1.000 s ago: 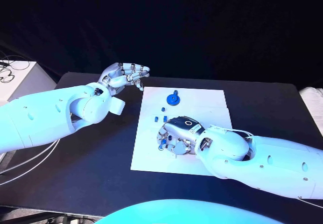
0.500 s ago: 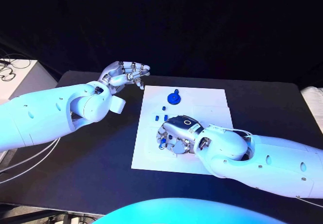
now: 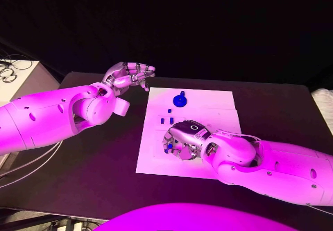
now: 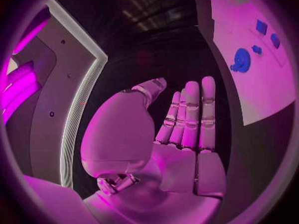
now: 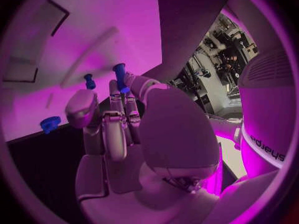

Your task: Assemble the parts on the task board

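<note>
Right hand [image 3: 182, 141] hovered above the task board [image 3: 215, 103], fingers [image 5: 116, 115] apparently pinching a small blue peg [image 5: 120, 77]. Blue round part [image 3: 180, 100] lay farther up the board. Left hand [image 3: 128, 76] hovered beyond the board's corner over the worktop [image 3: 277, 106], fingers curled, holding nothing.

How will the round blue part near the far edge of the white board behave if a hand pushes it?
The round blue part looks like a small rigid disc, so it probably slides easily over the smooth task board. It seems light. Its small stub may snag fingers.
</note>
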